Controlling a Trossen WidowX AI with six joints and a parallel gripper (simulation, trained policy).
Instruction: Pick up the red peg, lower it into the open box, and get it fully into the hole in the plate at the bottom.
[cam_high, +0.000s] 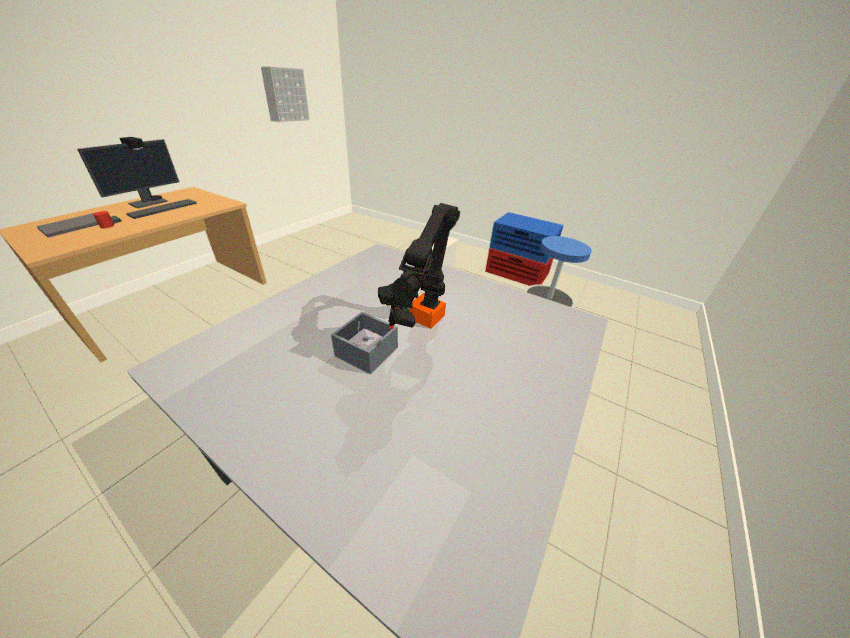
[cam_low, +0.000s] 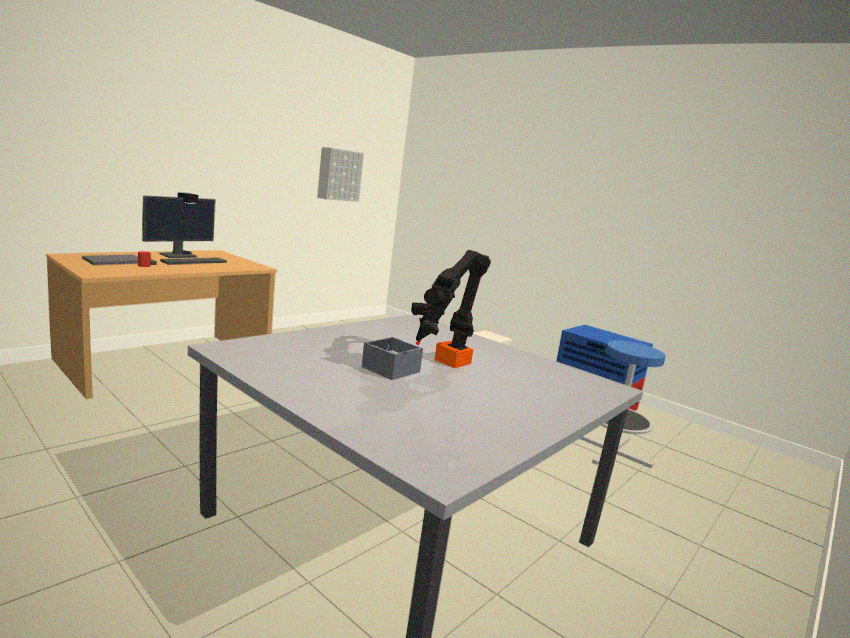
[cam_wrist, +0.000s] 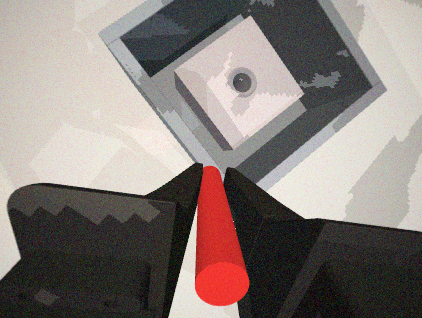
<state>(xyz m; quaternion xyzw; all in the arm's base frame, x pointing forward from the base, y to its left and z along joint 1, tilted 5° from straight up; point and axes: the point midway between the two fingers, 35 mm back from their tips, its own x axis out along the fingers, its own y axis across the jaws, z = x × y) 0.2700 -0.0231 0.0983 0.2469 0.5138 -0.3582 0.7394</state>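
My gripper (cam_wrist: 213, 173) (cam_high: 392, 324) (cam_low: 420, 339) is shut on the red peg (cam_wrist: 216, 230) (cam_high: 391, 327) (cam_low: 418, 342), which runs lengthwise between the fingers. In the top and exterior views only its red tip shows below the fingers, close to the box's right corner and about at rim height or above. The open grey box (cam_high: 353, 352) (cam_low: 391, 365) (cam_wrist: 145, 90) stands on the table. In the wrist view it lies ahead of the fingertips, with its near corner just beyond them. The pale plate (cam_wrist: 270, 60) (cam_high: 357, 336) lies at its bottom, with a round dark hole (cam_wrist: 242, 82) (cam_high: 366, 339) near its middle.
The orange block (cam_high: 430, 314) (cam_low: 453, 354) under the arm's base stands just right of the box. The box walls rise around the plate. The grey table (cam_high: 480, 384) (cam_low: 439, 439) carries the arm and the box. A desk (cam_high: 226, 206) (cam_low: 247, 272) stands apart at the left.
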